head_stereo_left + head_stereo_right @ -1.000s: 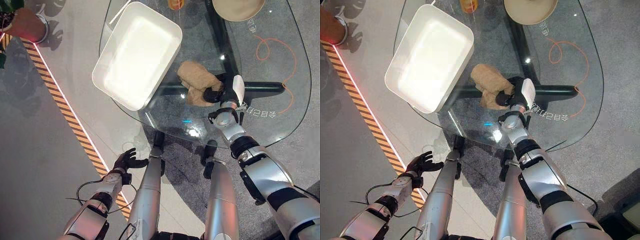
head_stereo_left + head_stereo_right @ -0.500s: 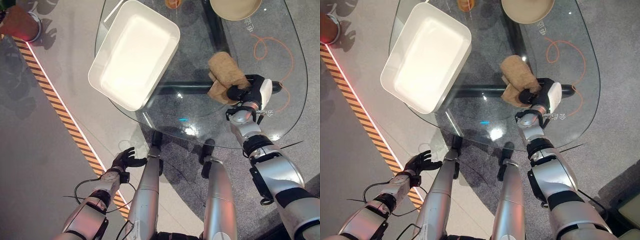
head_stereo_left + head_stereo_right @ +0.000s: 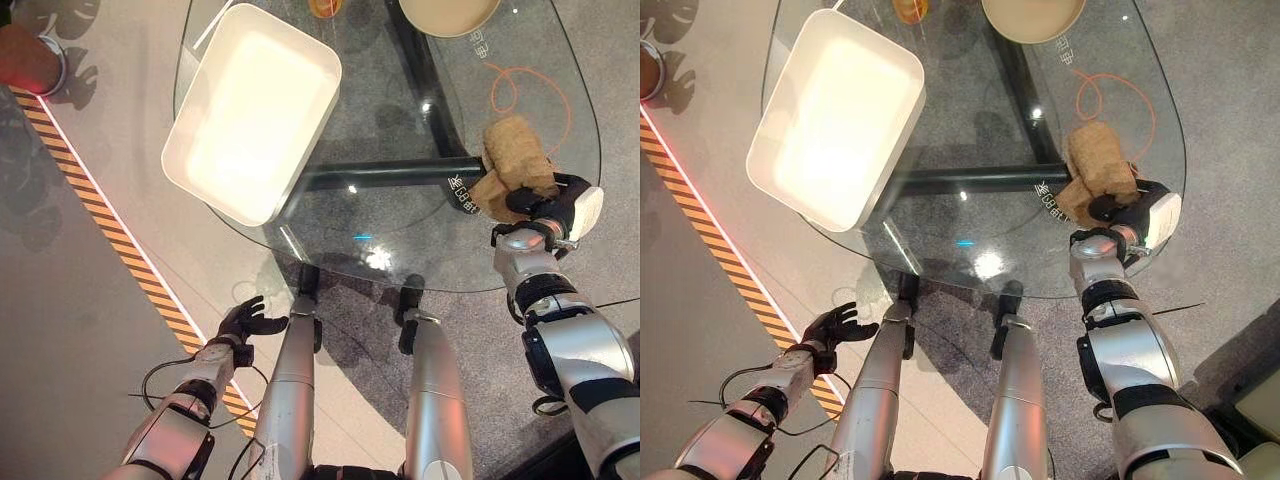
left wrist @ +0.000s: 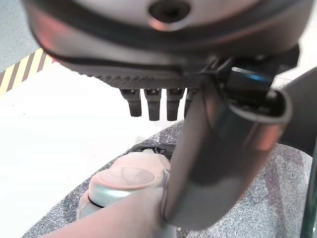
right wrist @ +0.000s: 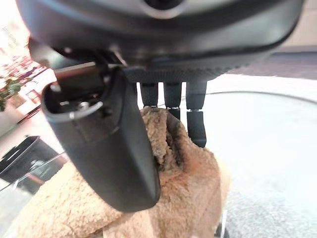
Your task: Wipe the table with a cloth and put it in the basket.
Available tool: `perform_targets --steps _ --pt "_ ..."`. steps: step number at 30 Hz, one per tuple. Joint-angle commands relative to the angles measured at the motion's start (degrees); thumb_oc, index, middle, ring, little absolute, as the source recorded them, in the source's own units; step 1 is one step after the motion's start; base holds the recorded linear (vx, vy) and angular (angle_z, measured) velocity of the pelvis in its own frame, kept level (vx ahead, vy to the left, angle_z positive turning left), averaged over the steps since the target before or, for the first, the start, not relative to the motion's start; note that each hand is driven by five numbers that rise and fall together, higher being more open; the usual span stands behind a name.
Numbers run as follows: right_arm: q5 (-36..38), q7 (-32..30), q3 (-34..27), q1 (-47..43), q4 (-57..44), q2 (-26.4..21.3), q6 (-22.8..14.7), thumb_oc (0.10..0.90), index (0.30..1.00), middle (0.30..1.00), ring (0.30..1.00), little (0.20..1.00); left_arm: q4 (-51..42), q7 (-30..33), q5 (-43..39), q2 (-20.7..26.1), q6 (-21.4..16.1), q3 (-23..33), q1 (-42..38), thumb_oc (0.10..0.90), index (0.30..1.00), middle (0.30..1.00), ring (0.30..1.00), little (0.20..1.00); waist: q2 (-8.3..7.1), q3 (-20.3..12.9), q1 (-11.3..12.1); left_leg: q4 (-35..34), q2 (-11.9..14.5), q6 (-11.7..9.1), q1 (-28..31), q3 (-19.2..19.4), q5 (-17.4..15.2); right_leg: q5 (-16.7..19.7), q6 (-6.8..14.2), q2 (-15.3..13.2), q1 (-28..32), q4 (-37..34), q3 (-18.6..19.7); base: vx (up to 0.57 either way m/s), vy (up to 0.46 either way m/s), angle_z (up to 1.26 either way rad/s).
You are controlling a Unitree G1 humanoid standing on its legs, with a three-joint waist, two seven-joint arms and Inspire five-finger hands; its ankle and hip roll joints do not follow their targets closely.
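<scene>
Your right hand (image 3: pixel 548 205) is gripping the tan cloth (image 3: pixel 514 165), with its fingers (image 5: pixel 196 125) and thumb curling into the fleece. The cloth is lying bunched on the glass table (image 3: pixel 400 230), close to the table's right edge and just beside an orange cord (image 3: pixel 520 85) looping on the glass. The white basket (image 3: pixel 255 110) is sitting on the table's left side, hanging partly over the edge, well apart from the cloth. A beige bowl (image 3: pixel 447 14) and an orange cup (image 3: pixel 326 6) are standing at the far edge. Your left hand (image 3: pixel 247 321) is hanging low beside the table, over the floor, with its fingers relaxed and holding nothing.
</scene>
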Motion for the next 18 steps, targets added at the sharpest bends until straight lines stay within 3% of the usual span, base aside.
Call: perform_targets --steps 1,9,18 --pt "2.12 -7.43 -2.66 4.09 2.02 -10.25 0.09 0.100 0.300 0.300 0.300 0.200 3.69 -0.38 -0.53 1.79 -0.45 2.22 1.90 0.800 0.900 0.900 0.900 0.900 0.95 -1.31 -0.31 3.44 -1.86 6.26 0.79 5.42 -4.78 2.36 -2.43 4.17 1.31 -2.72 -2.13 0.00 0.000 0.00" --pt "4.65 -7.03 -3.35 4.81 2.67 -10.44 -1.02 0.100 0.300 0.300 0.300 0.200 4.46 -0.95 -0.93 2.50 -0.31 2.20 1.18 0.800 0.900 0.900 0.900 0.900 0.76 -1.31 -0.60 3.20 -1.80 6.19 0.94 5.49 -4.82 2.56 -2.34 4.41 1.38 -3.08 -1.85 0.00 0.000 0.00" --pt "-0.13 -2.09 -1.03 2.74 -1.04 -9.65 -4.64 0.100 0.300 0.300 0.300 0.200 4.47 -0.61 -0.95 2.34 -0.18 1.84 0.72 0.800 0.900 0.900 0.900 0.900 0.56 -1.31 -0.59 2.91 -1.90 6.02 1.06 5.45 -4.62 2.73 -2.29 4.46 1.48 -3.42 -1.85 0.00 0.000 0.00"
